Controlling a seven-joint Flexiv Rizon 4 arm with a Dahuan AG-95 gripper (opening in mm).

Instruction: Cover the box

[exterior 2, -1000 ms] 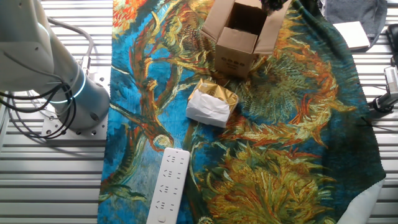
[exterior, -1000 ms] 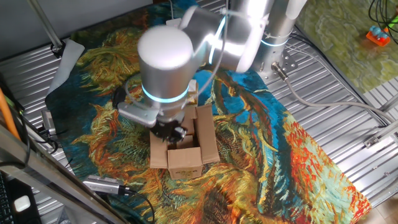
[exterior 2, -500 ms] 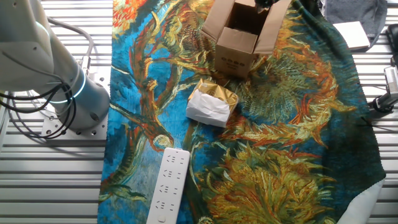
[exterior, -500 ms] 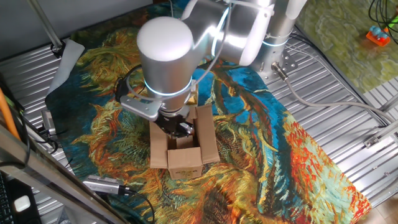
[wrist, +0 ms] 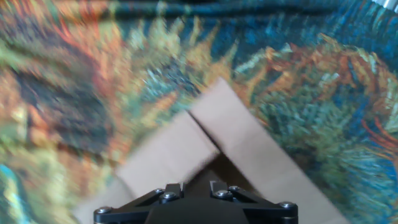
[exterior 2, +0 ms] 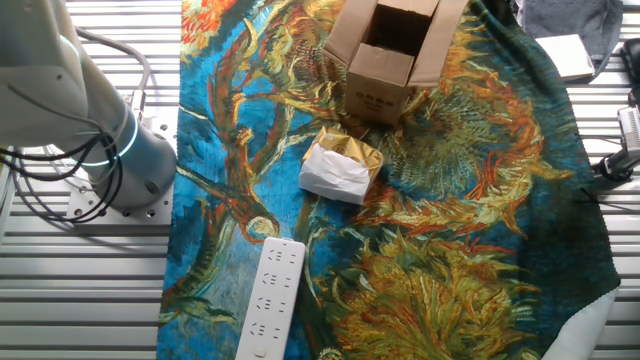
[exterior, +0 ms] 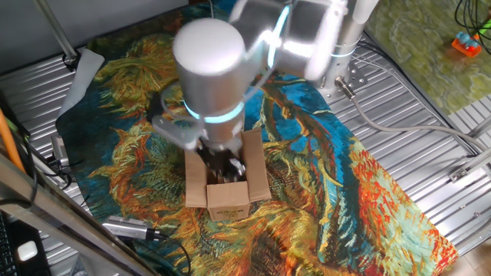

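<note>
Found the box (exterior: pixel 228 198) standing on a colourful painted cloth (exterior: pixel 345 176) that covered the middle of the slatted metal table (exterior: pixel 430 100). Saw its top open, with the side flaps raised and leaning outward and dark printing on the wall toward the camera. Saw the arm (exterior: pixel 211 65) directly above it, with the wrist and the fingers (exterior: pixel 230 165) well above the opening, all smeared by motion blur.

From the other fixed view, saw the box (exterior 2: pixel 385 62) at the top edge of the cloth, open, with its inside dark. Noted a crumpled white-and-tan paper packet (exterior 2: pixel 342 170) just beside it on the near side, not touching, and a white power strip (exterior 2: pixel 270 300) well apart, toward the lower edge.

In the hand view, made out two brown flaps (wrist: pixel 242 140) meeting in a corner under the camera, much blurred. Saw the fingers (wrist: pixel 171 188) at the bottom edge, near together with a narrow gap; could not tell whether they were pressed together.
</note>
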